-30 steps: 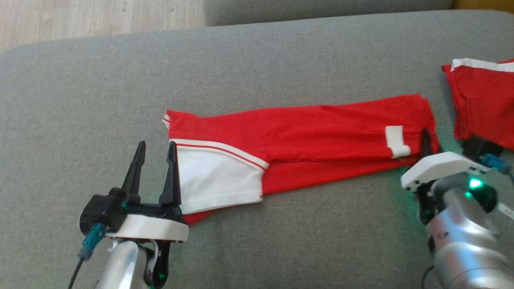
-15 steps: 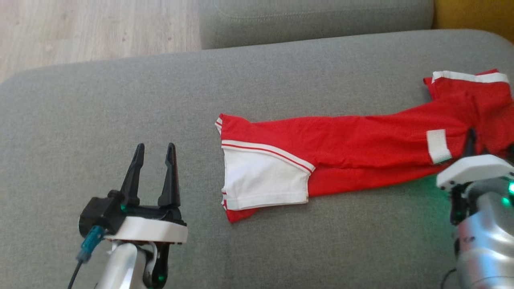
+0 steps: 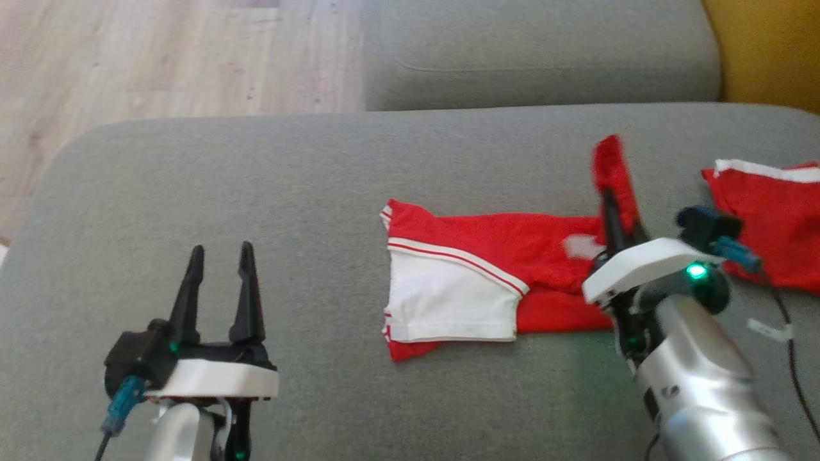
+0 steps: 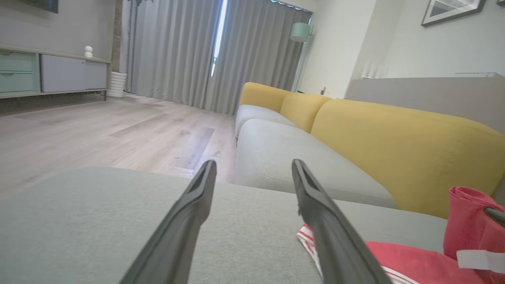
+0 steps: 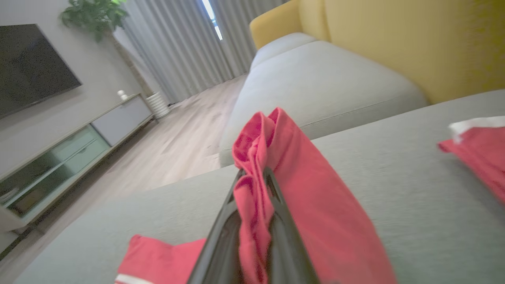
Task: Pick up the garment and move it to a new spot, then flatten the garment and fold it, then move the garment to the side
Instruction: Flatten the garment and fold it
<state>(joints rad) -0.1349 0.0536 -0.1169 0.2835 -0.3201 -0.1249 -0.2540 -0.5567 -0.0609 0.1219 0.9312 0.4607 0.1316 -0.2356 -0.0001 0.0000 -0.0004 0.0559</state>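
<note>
- Nearest me, at the left, my left gripper (image 3: 221,250) hangs over the bare grey seat (image 3: 192,166). Its jaws are spread wide with nothing between them, well apart from the cloth.
- At the near right, my right gripper (image 3: 612,205) is clenched on one end of the garment (image 3: 487,250). A bunch of red cloth is pinched between the fingers and raised off the seat.
- The rest of the garment lies flat mid-seat between the two grippers. It is red, with a white panel (image 3: 448,301) edged in stripes at its left end and a small white label (image 3: 580,245) beside the raised end.
- Further right on the same seat lies a second red piece (image 3: 769,218) with a white band, apart from the garment.
- Beyond that I see another grey cushion (image 3: 538,57), wood floor (image 3: 160,57) at the far left and a yellow backrest (image 3: 769,51) at the far right.
</note>
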